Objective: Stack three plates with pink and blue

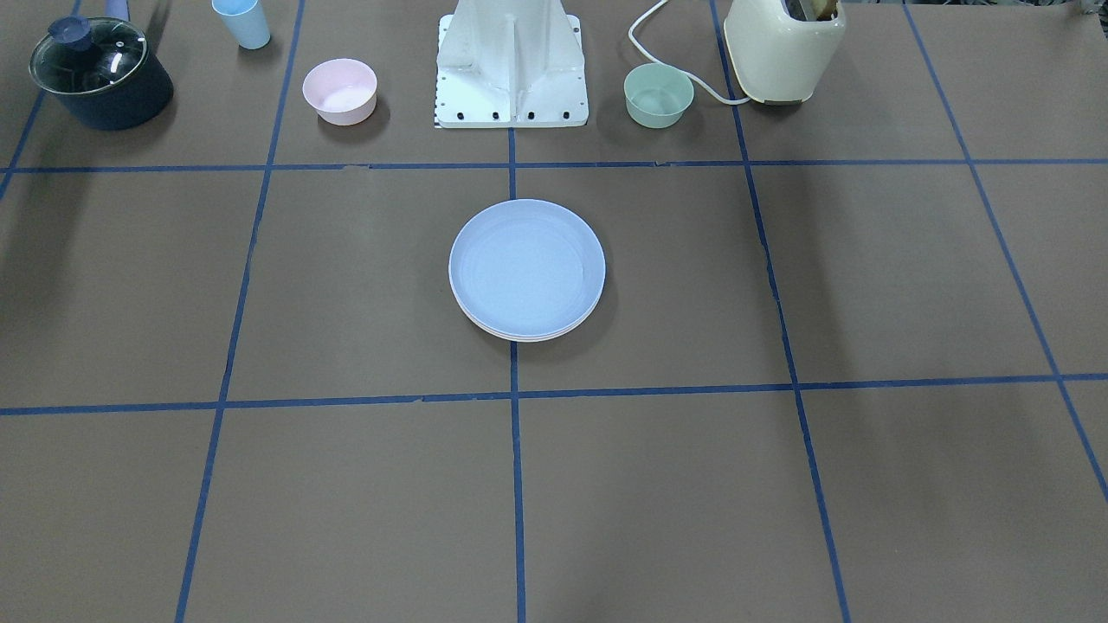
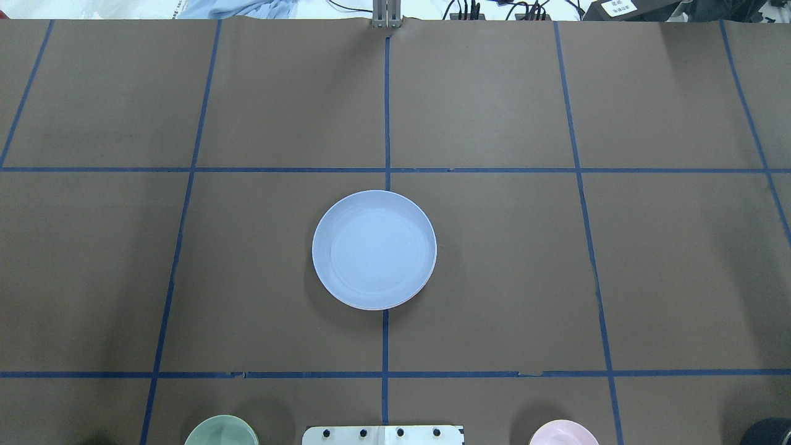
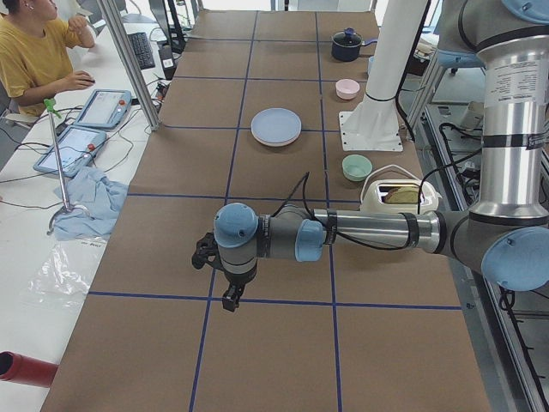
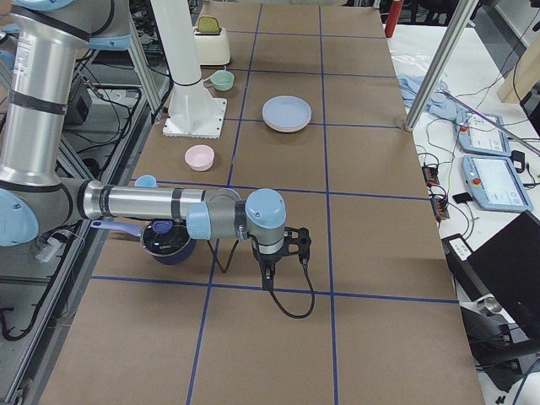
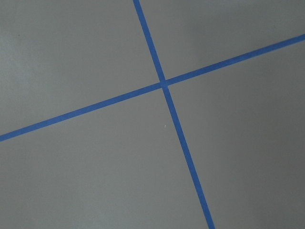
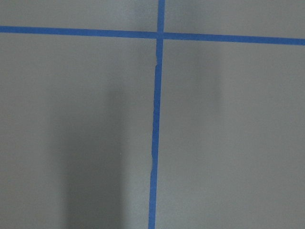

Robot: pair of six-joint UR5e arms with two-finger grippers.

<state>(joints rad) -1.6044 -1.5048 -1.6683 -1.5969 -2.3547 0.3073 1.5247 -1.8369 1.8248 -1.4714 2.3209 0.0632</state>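
Observation:
The light blue plate (image 1: 526, 264) lies on top of a stack at the table's middle, also in the overhead view (image 2: 374, 248). Under it, thin pale rims (image 1: 519, 336) of the lower plates show; their colours are hard to tell. The stack also shows in the side views (image 3: 276, 126) (image 4: 287, 112). My left gripper (image 3: 230, 300) hangs over the table far from the stack and appears only in the exterior left view. My right gripper (image 4: 269, 277) appears only in the exterior right view, also far from the stack. I cannot tell whether either is open or shut. Both wrist views show only brown table and blue tape.
Along the robot's side stand a dark pot with a glass lid (image 1: 99, 73), a light blue cup (image 1: 242, 22), a pink bowl (image 1: 339, 91), the robot base (image 1: 511, 69), a green bowl (image 1: 658, 95) and a cream toaster (image 1: 783, 48). An operator (image 3: 34, 51) sits beyond the table's far side.

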